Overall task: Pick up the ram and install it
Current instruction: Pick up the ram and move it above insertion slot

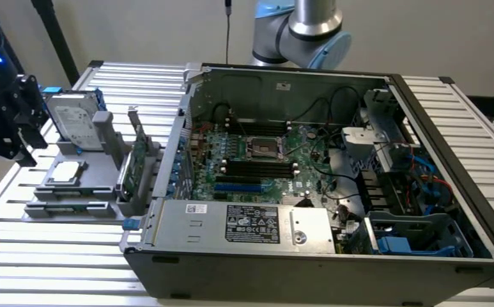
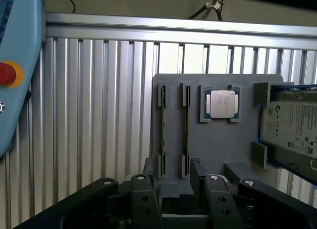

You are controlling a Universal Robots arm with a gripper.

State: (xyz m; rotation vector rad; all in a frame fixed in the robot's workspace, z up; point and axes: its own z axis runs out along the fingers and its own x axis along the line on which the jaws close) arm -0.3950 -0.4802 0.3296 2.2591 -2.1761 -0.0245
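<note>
The ram (image 2: 186, 130) shows edge-on as a thin dark strip. It stands in one of two long slots of the grey holder (image 2: 218, 145) on the slatted table. The neighbouring slot (image 2: 162, 130) also holds a thin stick on edge. My gripper (image 2: 173, 170) hangs well above the holder, open. Its black fingers (image 2: 147, 168) straddle the near ends of both slots and hold nothing. In the exterior view the holder (image 1: 63, 192) sits left of the open computer case, and the arm (image 1: 315, 25) rises behind the case.
The holder also carries a CPU (image 2: 223, 104), a hard drive (image 2: 292, 125) and a broad green card (image 1: 134, 167) standing on edge. Black memory slots (image 1: 255, 167) lie on the motherboard inside the case (image 1: 451, 128). A pendant with a red button (image 2: 12, 70) and black equipment (image 1: 4, 121) stand nearby.
</note>
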